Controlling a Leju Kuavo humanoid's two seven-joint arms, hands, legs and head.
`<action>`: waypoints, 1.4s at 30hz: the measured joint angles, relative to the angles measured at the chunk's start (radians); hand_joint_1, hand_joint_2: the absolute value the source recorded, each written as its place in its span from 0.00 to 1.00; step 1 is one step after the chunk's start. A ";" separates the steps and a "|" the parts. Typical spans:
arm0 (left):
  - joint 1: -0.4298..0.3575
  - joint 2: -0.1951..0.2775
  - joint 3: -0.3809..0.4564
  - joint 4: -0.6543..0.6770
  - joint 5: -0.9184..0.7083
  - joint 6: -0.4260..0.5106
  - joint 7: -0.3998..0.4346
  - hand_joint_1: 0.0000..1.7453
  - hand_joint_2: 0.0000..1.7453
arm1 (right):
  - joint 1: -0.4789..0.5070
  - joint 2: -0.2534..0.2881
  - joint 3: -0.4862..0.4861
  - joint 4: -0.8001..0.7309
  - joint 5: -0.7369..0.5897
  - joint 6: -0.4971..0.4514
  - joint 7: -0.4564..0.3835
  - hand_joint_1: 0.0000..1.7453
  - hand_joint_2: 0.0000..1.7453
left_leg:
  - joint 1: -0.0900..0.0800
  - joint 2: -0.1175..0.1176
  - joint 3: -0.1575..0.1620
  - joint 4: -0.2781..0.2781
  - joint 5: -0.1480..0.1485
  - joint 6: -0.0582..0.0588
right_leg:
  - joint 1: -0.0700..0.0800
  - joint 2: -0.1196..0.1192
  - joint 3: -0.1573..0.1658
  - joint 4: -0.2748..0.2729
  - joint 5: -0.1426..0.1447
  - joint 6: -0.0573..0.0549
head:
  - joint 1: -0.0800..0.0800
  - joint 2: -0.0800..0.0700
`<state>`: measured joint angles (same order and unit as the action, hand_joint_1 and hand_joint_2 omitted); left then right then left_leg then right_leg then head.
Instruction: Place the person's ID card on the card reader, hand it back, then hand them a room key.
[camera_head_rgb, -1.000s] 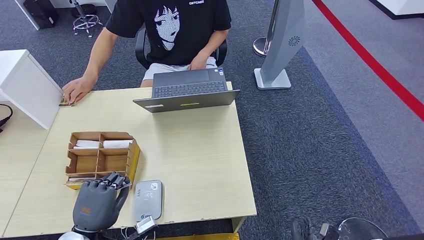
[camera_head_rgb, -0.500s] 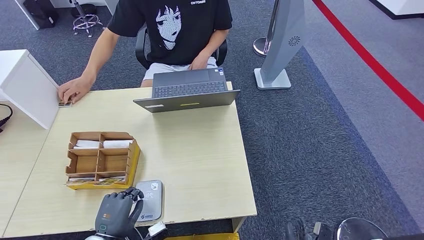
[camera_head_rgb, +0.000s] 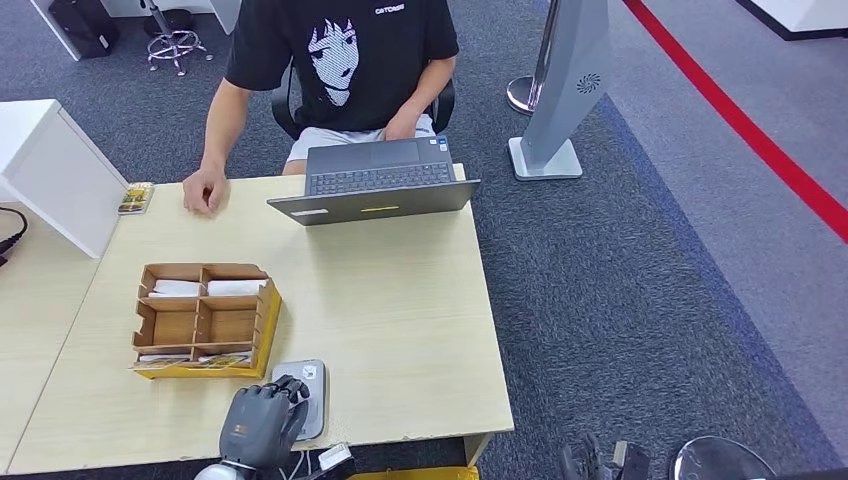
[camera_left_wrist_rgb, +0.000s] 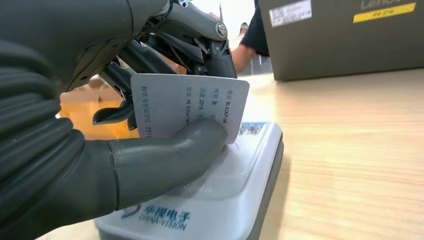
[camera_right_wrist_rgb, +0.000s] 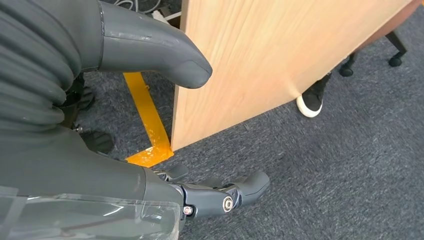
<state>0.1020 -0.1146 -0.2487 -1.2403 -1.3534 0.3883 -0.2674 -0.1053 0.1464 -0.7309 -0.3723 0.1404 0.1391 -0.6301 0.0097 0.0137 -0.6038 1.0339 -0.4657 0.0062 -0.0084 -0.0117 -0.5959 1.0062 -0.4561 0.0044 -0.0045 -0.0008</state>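
An office set up like a reception desk: grey carpet (camera_head_rgb: 640, 260), a pale wooden worktop (camera_head_rgb: 400, 320) with a laptop (camera_head_rgb: 375, 180), a card reader (camera_head_rgb: 305, 385), and a seated person (camera_head_rgb: 345, 60) at the far side.

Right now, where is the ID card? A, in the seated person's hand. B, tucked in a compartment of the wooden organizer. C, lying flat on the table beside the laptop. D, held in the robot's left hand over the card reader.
D: in the left wrist view the left hand pinches the ID card between thumb and fingers, just above the white card reader.
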 joint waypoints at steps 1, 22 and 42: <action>0.000 -0.001 0.000 -0.012 -0.014 0.010 0.002 1.00 1.00 | 0.000 0.001 -0.006 0.000 0.007 0.000 0.000 0.00 1.00 | 0.000 0.000 0.000 0.000 0.000 0.000 | 0.000 0.000 0.000 0.000 0.000 0.000 | 0.000 0.000; -0.075 0.078 0.007 -0.508 -0.118 -0.055 0.064 1.00 1.00 | -0.030 0.013 -0.057 -0.001 0.115 -0.013 0.001 0.00 1.00 | 0.000 0.000 0.000 0.000 0.001 0.000 | 0.000 0.000 -0.001 0.000 0.000 0.000 | 0.000 0.000; -0.393 0.195 0.252 -0.173 -0.107 -0.109 0.082 1.00 1.00 | -0.078 0.021 -0.055 0.004 0.160 -0.016 0.012 0.00 1.00 | 0.001 0.000 -0.001 0.000 0.005 -0.001 | 0.002 -0.001 -0.002 0.001 0.003 -0.003 | -0.001 0.000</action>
<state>-0.2909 0.0804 0.0031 -1.4133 -1.4601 0.2797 -0.1856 -0.1838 0.1671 -0.7862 -0.3685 0.3006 0.1230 -0.6186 0.0105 0.0133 -0.6052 1.0339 -0.4605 0.0052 -0.0068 -0.0123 -0.5976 1.0067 -0.4530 0.0017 -0.0055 -0.0008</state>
